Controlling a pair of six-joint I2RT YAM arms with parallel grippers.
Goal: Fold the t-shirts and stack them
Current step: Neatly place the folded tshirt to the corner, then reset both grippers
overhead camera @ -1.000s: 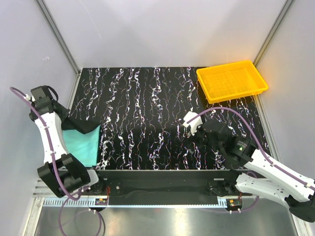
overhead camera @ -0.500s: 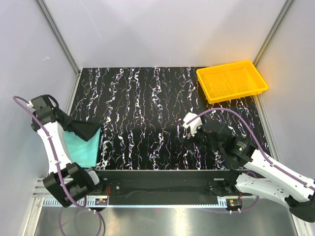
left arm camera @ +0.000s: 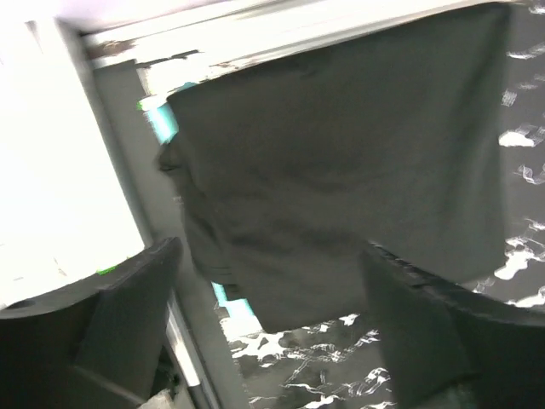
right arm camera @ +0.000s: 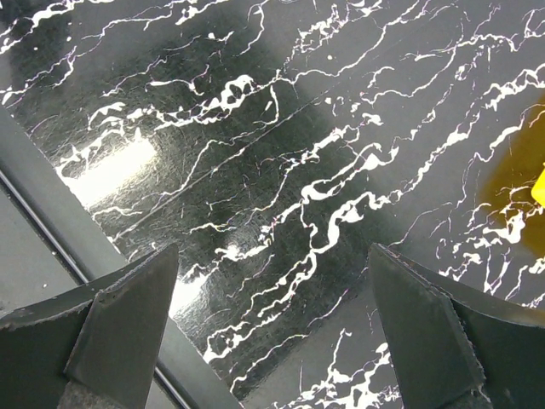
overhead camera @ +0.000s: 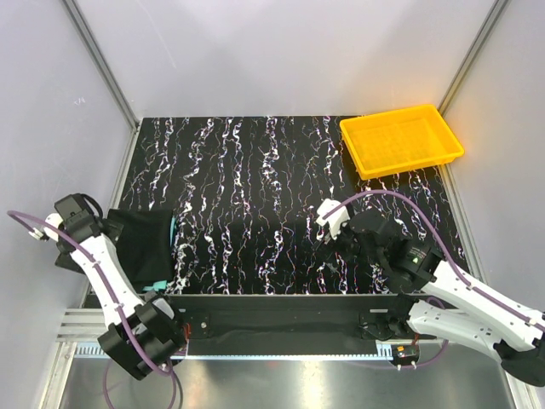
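The black t-shirt (overhead camera: 140, 245) lies folded at the table's left near corner, on top of the teal t-shirt (overhead camera: 160, 284), which shows only as thin strips along its edges. In the left wrist view the black t-shirt (left arm camera: 341, 153) fills the upper frame, with teal t-shirt (left arm camera: 228, 300) slivers peeking out beside it. My left gripper (overhead camera: 95, 232) hovers just left of the stack, open, its fingers (left arm camera: 128, 315) holding nothing. My right gripper (overhead camera: 329, 234) hangs open over bare marble tabletop (right arm camera: 281, 170) at centre right, away from both shirts.
A yellow plastic tray (overhead camera: 400, 141) sits at the table's far right corner. Grey walls and aluminium posts close in the sides. The metal table frame (left arm camera: 128, 170) runs right beside the stack's left edge.
My left gripper has opened and let go of the black t-shirt, which now lies flat over the teal one. The left arm drew back toward the near left. The right arm stayed put.
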